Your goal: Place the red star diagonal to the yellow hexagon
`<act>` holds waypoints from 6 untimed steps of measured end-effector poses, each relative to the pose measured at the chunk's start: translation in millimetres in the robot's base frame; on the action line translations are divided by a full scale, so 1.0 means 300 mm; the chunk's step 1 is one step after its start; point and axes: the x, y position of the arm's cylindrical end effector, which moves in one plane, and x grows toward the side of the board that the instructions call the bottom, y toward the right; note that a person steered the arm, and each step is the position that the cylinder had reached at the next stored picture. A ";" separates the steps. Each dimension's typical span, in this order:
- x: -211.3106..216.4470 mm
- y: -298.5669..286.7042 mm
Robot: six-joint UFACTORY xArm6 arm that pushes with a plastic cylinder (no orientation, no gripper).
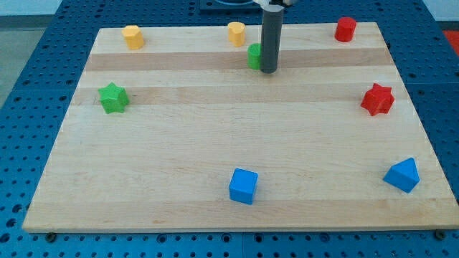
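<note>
The red star point(377, 99) lies near the board's right edge, about mid-height. Two yellow blocks sit along the view's top: one at the top left point(133, 36), which looks like a hexagon, and one at the top middle point(237, 33), whose shape I cannot make out. My tip point(268, 70) rests on the board at the top middle, touching or just right of a green block point(254, 56) that the rod partly hides. The tip is far left of the red star and just below and right of the middle yellow block.
A red cylinder-like block point(346, 29) sits at the top right. A green star point(113, 98) lies at the left. A blue cube point(243, 185) sits at the bottom middle and a blue wedge-like block point(402, 175) at the bottom right. The wooden board point(215, 136) lies on a blue pegboard.
</note>
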 end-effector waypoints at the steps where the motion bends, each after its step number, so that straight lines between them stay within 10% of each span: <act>1: -0.028 -0.018; 4: -0.120 -0.106; 6: 0.018 0.223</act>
